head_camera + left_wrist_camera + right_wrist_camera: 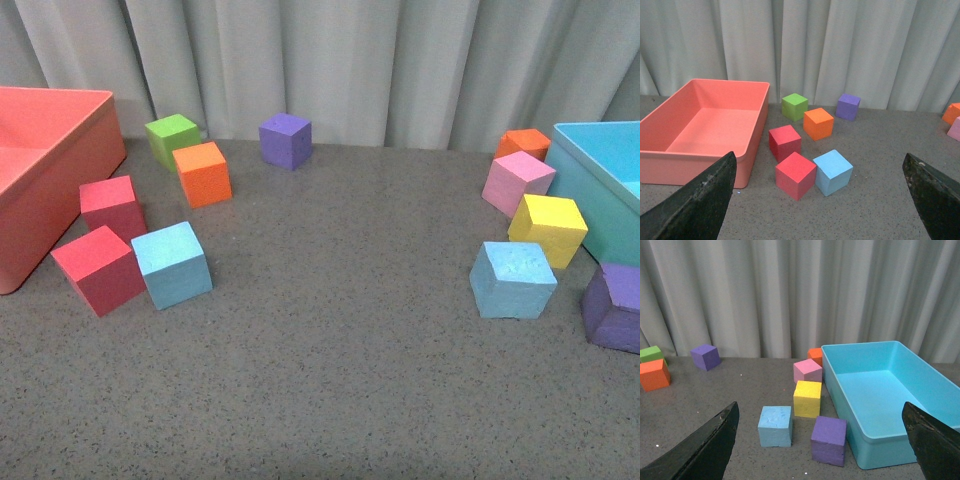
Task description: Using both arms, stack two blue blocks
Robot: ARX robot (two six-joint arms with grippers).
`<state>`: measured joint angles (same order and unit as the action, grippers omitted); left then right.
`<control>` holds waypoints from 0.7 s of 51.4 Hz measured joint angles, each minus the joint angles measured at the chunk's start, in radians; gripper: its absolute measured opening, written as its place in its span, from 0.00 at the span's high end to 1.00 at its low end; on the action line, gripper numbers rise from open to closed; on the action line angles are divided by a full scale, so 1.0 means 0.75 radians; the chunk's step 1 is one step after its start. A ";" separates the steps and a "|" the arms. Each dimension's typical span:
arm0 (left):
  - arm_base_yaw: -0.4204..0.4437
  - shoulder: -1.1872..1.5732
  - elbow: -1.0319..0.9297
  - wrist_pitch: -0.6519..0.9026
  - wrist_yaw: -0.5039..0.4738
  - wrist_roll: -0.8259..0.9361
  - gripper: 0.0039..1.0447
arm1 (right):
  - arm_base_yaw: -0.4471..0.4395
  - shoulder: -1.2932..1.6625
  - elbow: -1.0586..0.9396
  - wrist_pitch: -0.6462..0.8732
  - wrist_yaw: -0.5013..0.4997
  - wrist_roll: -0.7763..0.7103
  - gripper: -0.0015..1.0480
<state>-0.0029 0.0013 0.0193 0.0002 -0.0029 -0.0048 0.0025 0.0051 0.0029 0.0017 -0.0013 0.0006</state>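
Toward the surface's left edge, the left blue block (172,264) sits against a red cube (98,268) near the coral bin (60,150). Toward the right edge, the right blue block (513,280) rests just beside a yellow cube (547,229). The left hand (820,197) and right hand (822,442) hang spread wide, empty. The foam cubes (probably light, slightly squashy, grainy enough to grip) look best pinched gently across two free opposite faces.

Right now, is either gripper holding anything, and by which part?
Nothing is held. The black left gripper and right gripper are open and empty; the left light sky-blue foam cube and the right sky-blue cube rest free on the grey table.
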 joint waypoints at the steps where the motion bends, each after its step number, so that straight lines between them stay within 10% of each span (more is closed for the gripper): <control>1: 0.000 0.000 0.000 0.000 0.000 0.000 0.06 | 0.000 0.000 0.000 0.000 0.000 0.000 0.09; 36: 0.000 0.000 0.000 0.000 0.000 0.000 0.06 | 0.000 0.000 0.000 0.000 0.000 0.000 0.09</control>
<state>-0.0029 0.0013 0.0193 0.0002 -0.0029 -0.0048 0.0025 0.0051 0.0029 0.0017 -0.0013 0.0006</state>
